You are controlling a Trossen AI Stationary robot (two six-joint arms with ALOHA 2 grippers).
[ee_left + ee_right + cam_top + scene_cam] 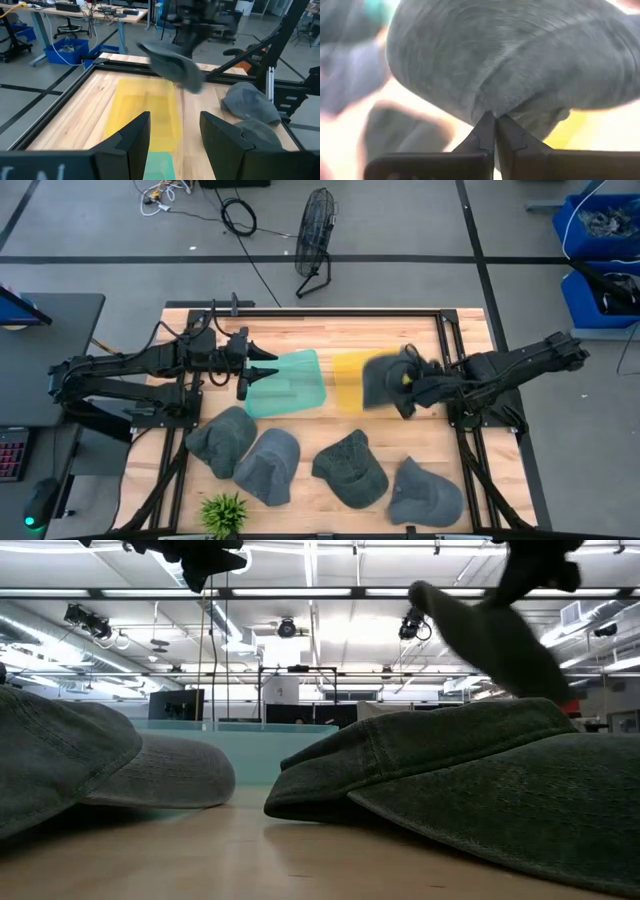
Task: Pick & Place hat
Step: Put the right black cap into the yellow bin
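Four spare hats [350, 470] lie along the frame's lower edge. Mid-right, right tool [408, 393] clamped on carried hat [385, 380] over yellow tray [347, 375]. Thin fabric pinch: risk of slipping out. Left tool [268, 370], fingers apart, waits centre-left over the desk [320, 330].

Grey caps: five, namely four on the surface [300, 320] at [222, 440], [268, 465], [350, 468], [425, 493], and one raised [385, 378]. Trays: two, teal [287, 384] and yellow [348, 378]. Potted plant [224, 513]: one. Floor fan [318, 225]: one.
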